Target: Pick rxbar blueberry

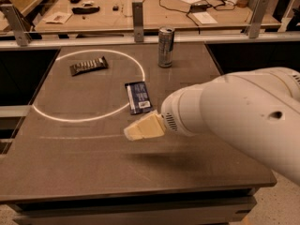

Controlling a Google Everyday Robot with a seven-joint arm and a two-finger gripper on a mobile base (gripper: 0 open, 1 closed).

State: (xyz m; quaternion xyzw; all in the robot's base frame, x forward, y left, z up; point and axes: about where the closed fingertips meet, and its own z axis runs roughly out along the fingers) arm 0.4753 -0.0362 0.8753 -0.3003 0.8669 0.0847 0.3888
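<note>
Rxbar blueberry (138, 97) is lying flat near the middle of the desk (93, 168), its long sides running roughly from the far edge toward the near edge and its white label patch at the nearer end. That nearer end is resting just outside a white ring (70, 120) marked on the desktop. The gripper (133, 132) is hovering above the desk just beside the bar's near end, a little closer to the near edge, and pointing toward the left edge. It appears to be apart from the wrapper, and whether the claw is clenched or released cannot be told from this angle. The thick white arm (234, 116) is reaching in from the right edge, covering much of the near-right corner. A brownish-black ridged snack bar (88, 65) is lying inside the ring toward the far-left corner. A tall silver can (165, 47) is standing upright close to the far edge, beyond the blueberry bar.
</note>
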